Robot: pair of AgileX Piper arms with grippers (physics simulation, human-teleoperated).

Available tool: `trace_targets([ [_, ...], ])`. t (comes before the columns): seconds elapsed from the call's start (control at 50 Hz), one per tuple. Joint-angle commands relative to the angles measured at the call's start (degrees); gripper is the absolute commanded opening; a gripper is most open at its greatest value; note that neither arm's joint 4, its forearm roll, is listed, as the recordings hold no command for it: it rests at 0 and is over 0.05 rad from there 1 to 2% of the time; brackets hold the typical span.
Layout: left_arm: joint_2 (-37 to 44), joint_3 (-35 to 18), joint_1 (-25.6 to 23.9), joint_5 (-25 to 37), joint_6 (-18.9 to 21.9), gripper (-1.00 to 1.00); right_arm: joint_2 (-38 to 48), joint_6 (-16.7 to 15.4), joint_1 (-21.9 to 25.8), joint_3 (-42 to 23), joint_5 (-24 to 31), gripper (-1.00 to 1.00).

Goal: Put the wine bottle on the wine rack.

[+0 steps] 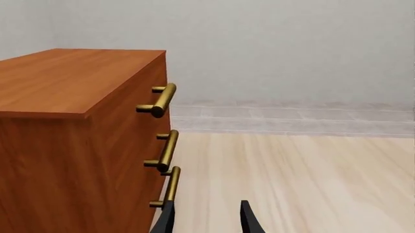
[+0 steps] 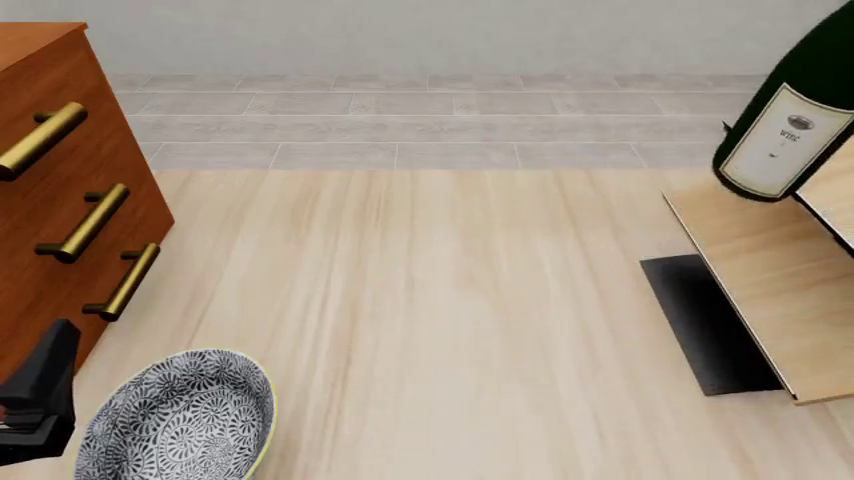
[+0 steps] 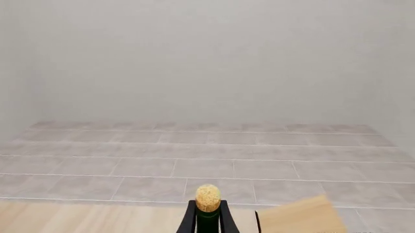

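Seen at the front view's upper right: wine bottle (image 2: 790,110), tilted, label end low, over the slanted pale panels of the wine rack (image 2: 767,268). In the right wrist view, right gripper (image 3: 207,218) clamped around the bottle's neck just under the cork. Left gripper (image 1: 207,219) parted, empty, beside the drawer cabinet (image 2: 60,190); patterned bowl (image 2: 180,420) lower left.
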Motion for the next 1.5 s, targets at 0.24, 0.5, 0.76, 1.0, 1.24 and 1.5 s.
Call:
trace_targets([
  [0.24, 0.0, 0.0, -0.3, -0.1, -0.3, 1.00, 0.4, 1.0, -5.9, -2.2, 0.8, -1.00],
  [0.5, 0.0, 0.0, -0.3, -0.1, -0.5, 1.00, 1.9, 2.9, -9.5, -1.9, 0.0, -1.00],
  [0.76, 0.0, 0.0, -0.6, 0.2, -0.6, 1.00, 3.7, 4.7, -13.2, -1.8, -1.0, -1.00],
  [1.0, 0.0, 0.0, -0.4, 0.2, -0.8, 1.00, 4.5, 5.8, -15.9, -2.0, -1.0, -1.00],
  [1.24, 0.0, 0.0, -0.6, 0.3, -0.9, 1.00, 4.9, 7.4, -17.5, -1.4, -0.9, -1.00],
  [1.5, 0.0, 0.0, -0.8, 0.4, -0.8, 1.00, 6.2, 9.1, -19.2, -1.5, -1.5, -1.00],
])
